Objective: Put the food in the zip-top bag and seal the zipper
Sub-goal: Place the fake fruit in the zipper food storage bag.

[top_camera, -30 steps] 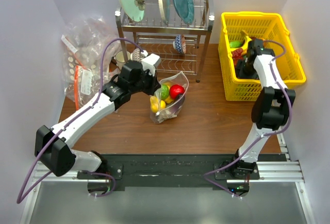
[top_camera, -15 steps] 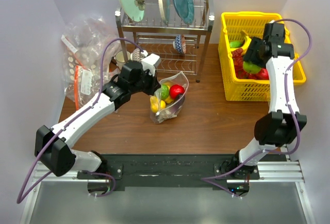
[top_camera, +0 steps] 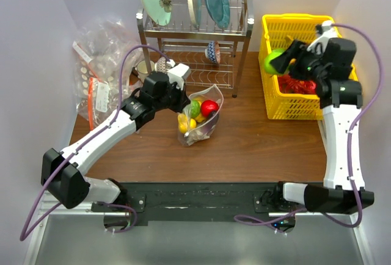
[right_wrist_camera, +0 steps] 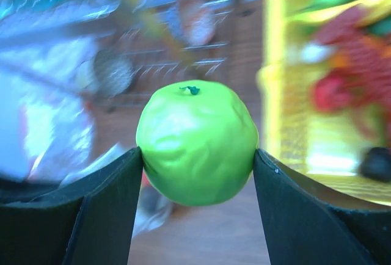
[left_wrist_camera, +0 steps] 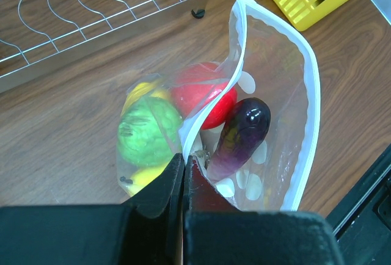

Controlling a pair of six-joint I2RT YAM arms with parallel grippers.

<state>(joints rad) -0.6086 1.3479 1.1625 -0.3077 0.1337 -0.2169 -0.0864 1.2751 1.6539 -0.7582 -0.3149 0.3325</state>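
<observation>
Over the left wall of the yellow basket [top_camera: 299,17], my right arm stands tall with the forearm folded over toward the rack. My right pincer [top_camera: 276,61] is clamped around a green fruit [right_wrist_camera: 195,143], one finger on each side. My left arm reaches low across the surface [top_camera: 250,149], left pincer [left_wrist_camera: 183,170] pinched tight on the rim of the zip-top bag [left_wrist_camera: 287,94]. The bag stands open mid-surface with red, green, yellow and purple food [left_wrist_camera: 149,137] inside. The right wrist view is pure blur behind the fruit, so the basket contents are mush. From above, my left fingertips hide under the wrist.
</observation>
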